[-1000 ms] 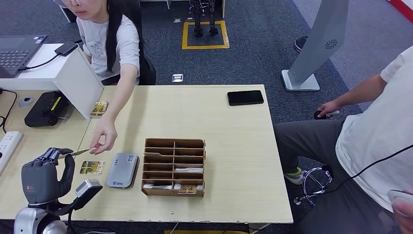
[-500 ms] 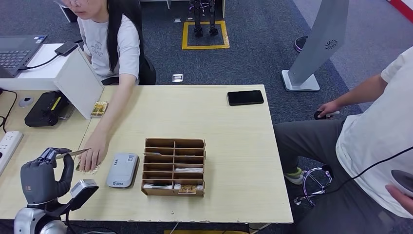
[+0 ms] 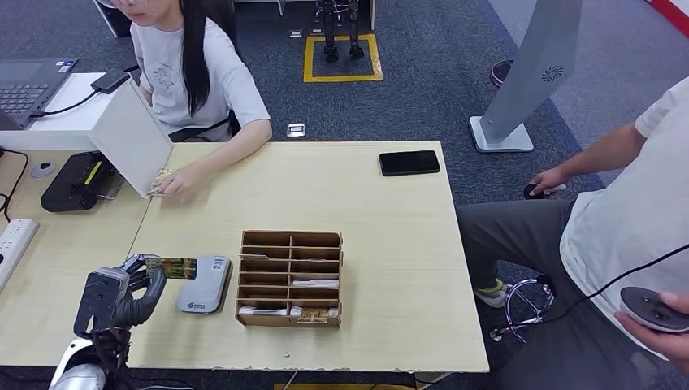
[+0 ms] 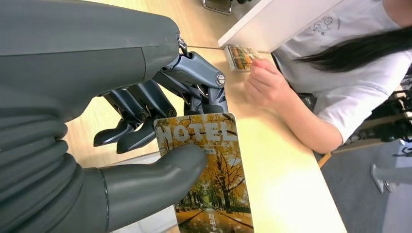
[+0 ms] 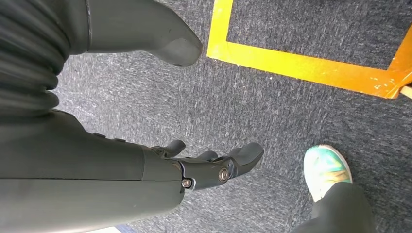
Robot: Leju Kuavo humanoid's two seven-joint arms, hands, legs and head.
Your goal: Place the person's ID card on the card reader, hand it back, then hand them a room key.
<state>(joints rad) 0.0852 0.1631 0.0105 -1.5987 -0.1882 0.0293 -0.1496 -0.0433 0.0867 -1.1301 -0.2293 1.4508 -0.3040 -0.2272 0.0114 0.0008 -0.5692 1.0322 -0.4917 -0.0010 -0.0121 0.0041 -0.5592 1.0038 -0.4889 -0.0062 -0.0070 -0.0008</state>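
My left hand (image 3: 130, 284) (image 4: 145, 121) pinches a card (image 3: 171, 266) (image 4: 209, 170) between thumb and fingers; it is printed with HOTEL and autumn trees. The card hovers flat beside the left end of the grey card reader (image 3: 204, 283) near the table's front. The person across the table rests a hand (image 3: 177, 184) (image 4: 265, 85) on a small stack of cards (image 3: 163, 179) (image 4: 239, 56) at the back left. My right hand (image 5: 209, 167) hangs over the carpet floor, fingers apart and holding nothing.
A wooden compartment box (image 3: 290, 279) with several cards stands right of the reader. A black phone (image 3: 409, 162) lies at the back right. A white divider (image 3: 130, 134), a black device (image 3: 75, 180) and a power strip (image 3: 13, 242) are on the left. A seated person (image 3: 617, 236) is at the right.
The person's hand has drawn back from beside the reader to the card stack. My left hand has turned and lowered toward the reader with the card now flat. The card left of the reader is gone.
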